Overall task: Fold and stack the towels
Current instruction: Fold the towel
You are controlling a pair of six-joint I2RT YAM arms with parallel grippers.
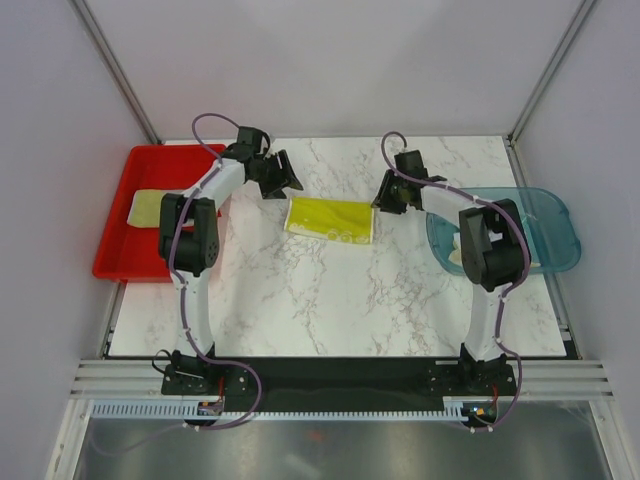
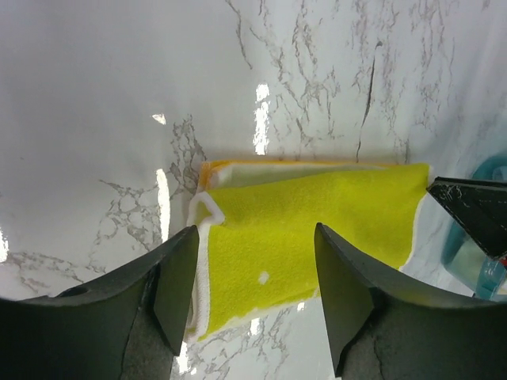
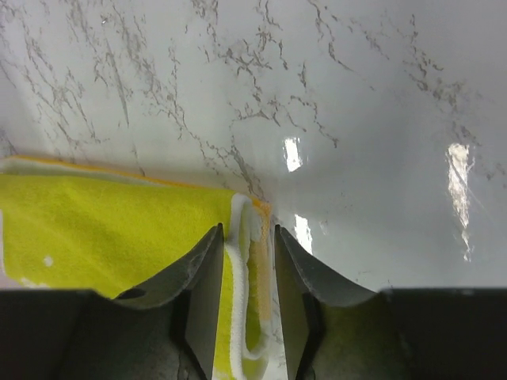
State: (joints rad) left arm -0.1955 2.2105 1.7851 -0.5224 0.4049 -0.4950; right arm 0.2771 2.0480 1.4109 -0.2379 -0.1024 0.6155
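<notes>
A folded yellow-green towel [image 1: 330,220] with white edging lies flat on the marble table, with an orange-yellow layer showing under it [image 2: 317,222]. My left gripper [image 1: 284,180] hovers at its left end. In the left wrist view the left gripper [image 2: 255,237] is open, its fingers wide apart above the towel's near corner and holding nothing. My right gripper [image 1: 385,196] is at the towel's right end. The right gripper [image 3: 248,233] is open a little, its fingers straddling the folded edge of the towel [image 3: 103,229] without pinching it.
A red tray [image 1: 115,250] stands at the left with a pale yellow towel [image 1: 150,207] in it. At the right is a translucent teal bin [image 1: 555,215] with a cream cloth [image 1: 457,250] inside. The right gripper's fingertip [image 2: 471,210] shows in the left wrist view.
</notes>
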